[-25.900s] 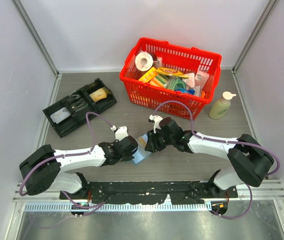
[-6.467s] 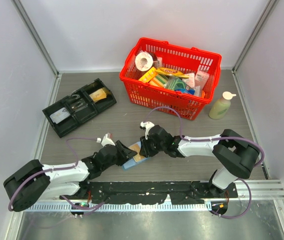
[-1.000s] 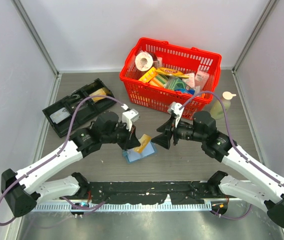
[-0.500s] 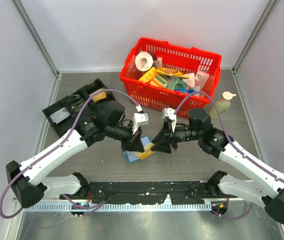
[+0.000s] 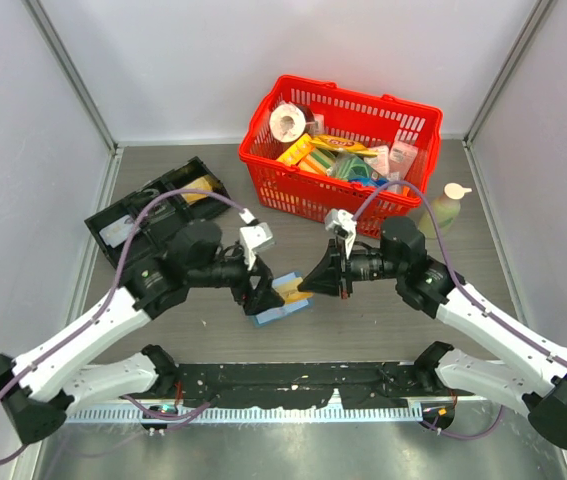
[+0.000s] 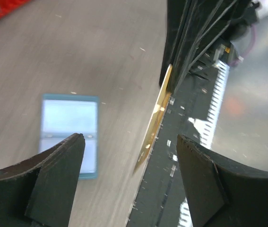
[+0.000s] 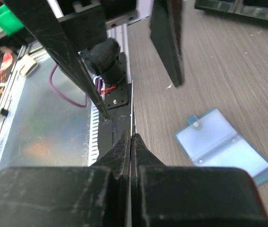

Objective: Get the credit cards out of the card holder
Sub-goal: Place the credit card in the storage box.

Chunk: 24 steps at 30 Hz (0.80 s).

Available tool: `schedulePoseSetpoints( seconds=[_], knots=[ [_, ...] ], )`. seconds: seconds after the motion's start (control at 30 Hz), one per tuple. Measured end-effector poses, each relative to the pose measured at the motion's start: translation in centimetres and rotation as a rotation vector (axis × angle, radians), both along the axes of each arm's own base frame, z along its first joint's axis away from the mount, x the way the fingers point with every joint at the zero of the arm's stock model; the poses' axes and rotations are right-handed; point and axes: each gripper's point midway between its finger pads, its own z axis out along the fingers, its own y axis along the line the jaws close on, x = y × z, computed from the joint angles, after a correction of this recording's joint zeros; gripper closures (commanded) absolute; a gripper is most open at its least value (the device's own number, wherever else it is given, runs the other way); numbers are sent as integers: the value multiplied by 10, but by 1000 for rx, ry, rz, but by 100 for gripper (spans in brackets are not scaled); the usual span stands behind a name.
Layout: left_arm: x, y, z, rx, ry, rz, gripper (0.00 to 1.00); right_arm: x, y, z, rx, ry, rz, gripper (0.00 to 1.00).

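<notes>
The orange card is clamped edge-on in the closed right hand, just right of the left hand (fingers spread apart), above the card holder lying open on the counter mid-frame.

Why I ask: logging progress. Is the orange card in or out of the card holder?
Out. The right hand pinches the orange card clear of the card holder, which lies spread open.
</notes>
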Motion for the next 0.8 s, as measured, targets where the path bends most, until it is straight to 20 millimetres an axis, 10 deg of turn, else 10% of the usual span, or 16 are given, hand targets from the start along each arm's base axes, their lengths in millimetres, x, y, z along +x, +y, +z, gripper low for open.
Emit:
schedulePoseSetpoints(
  seconds=[0.37, 0.8],
  knots=[
    [49, 45, 16, -352, -100, 495, 16, 33, -5, 10, 182, 157, -254, 99],
    [58, 14, 24, -646, 159, 514, 33, 43, -10, 23, 375, 264, -344, 99]
  ],
)
